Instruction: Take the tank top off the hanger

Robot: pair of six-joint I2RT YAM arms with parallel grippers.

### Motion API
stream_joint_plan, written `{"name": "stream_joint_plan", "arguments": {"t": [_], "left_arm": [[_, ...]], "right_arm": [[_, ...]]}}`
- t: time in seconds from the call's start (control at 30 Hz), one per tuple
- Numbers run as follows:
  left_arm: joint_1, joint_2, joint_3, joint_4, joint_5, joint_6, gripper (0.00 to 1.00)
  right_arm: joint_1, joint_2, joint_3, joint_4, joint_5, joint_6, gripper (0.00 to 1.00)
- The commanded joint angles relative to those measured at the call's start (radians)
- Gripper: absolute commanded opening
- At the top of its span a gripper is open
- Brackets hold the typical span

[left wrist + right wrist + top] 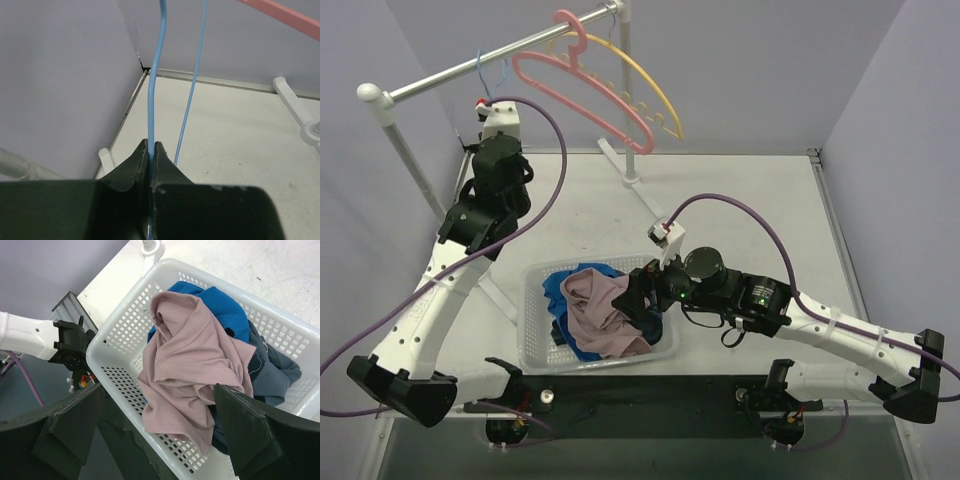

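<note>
Pink tank top (190, 365) is lying in the white basket (116, 335).
It is resting crumpled on blue clothes (220, 305). The right tool (160, 427) is hovering over it, spread wide and gripping nothing. The left tool (151, 152) is pinching the blue hanger (154, 90) wire, closed tight.

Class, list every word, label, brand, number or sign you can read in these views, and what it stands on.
None readable. The white basket, its clothes, the pink hanger and the blue hanger show no print; the right arm's green light is not text.
</note>
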Motion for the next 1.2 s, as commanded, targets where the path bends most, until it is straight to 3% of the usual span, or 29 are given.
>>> {"name": "stream_joint_plan", "arguments": {"t": [0.0, 0.07, 0.1, 0.2, 0.23, 0.33, 0.67, 0.93, 1.07, 1.17], "left_arm": [[0.011, 0.005, 0.064, 0.042, -0.018, -0.015, 0.0], [0.011, 0.001, 0.061, 0.041, -0.008, -0.015, 0.1], [0.011, -0.004, 0.056, 0.032, 0.014, -0.015, 0.26], [0.011, -0.041, 0.047, -0.005, 0.149, -0.013, 0.47], [0.011, -0.068, 0.046, -0.02, 0.184, -0.015, 0.71], [0.009, -0.139, 0.024, -0.088, 0.307, -0.015, 0.81], [0.009, -0.487, -0.184, -0.182, 0.663, -0.073, 0.9], [0.009, -0.743, -0.396, -0.13, 0.974, -0.163, 0.91], [0.009, -0.799, -0.477, -0.077, 1.146, -0.22, 0.92], [0.009, -0.825, -0.526, -0.053, 1.18, -0.265, 0.92]], "right_arm": [[0.006, -0.016, 0.014, -0.015, -0.004, -0.007, 1.0], [0.006, -0.014, 0.015, -0.017, -0.004, -0.007, 1.0], [0.004, -0.014, 0.018, -0.017, 0.005, -0.006, 1.0], [0.006, -0.017, 0.031, -0.032, 0.014, -0.006, 1.0], [0.004, -0.02, 0.035, -0.041, 0.022, -0.003, 1.0], [0.004, -0.036, 0.04, -0.078, 0.075, 0.014, 1.0], [0.009, -0.101, 0.124, -0.356, 0.466, 0.143, 1.0], [0.007, -0.267, 0.074, -0.385, 0.527, 0.16, 1.0], [0.007, -0.325, 0.063, -0.388, 0.55, 0.154, 1.0], [0.009, -0.361, 0.058, -0.39, 0.567, 0.144, 1.0]]}}
